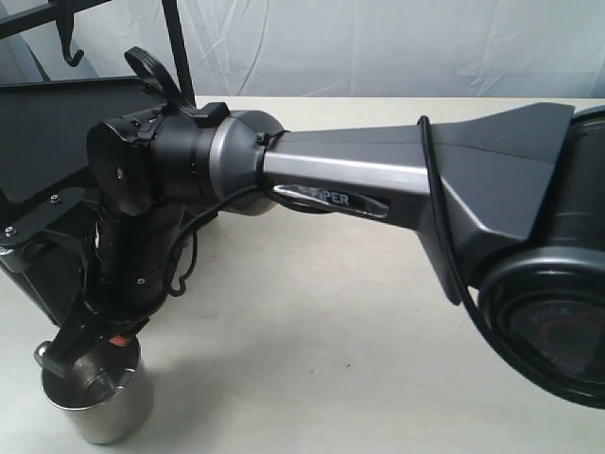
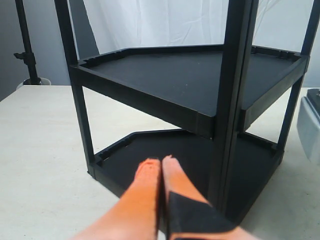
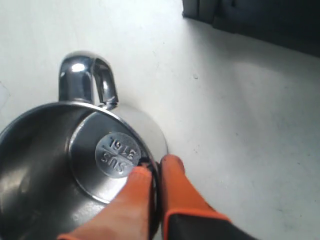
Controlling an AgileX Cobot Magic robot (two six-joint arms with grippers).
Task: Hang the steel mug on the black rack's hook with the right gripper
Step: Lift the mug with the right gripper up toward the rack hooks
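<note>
One shiny cylindrical steel mug stands pinched at its rim by the right gripper. One matte black metal rack carries two flat trays, facing the left gripper.

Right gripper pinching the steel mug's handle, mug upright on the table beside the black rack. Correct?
Not quite: the right gripper is pinching the steel mug by its rim wall, one pad inside and one outside; the handle sticks out free, as the right wrist view shows. The mug does stand upright on the table beside the black rack.
</note>
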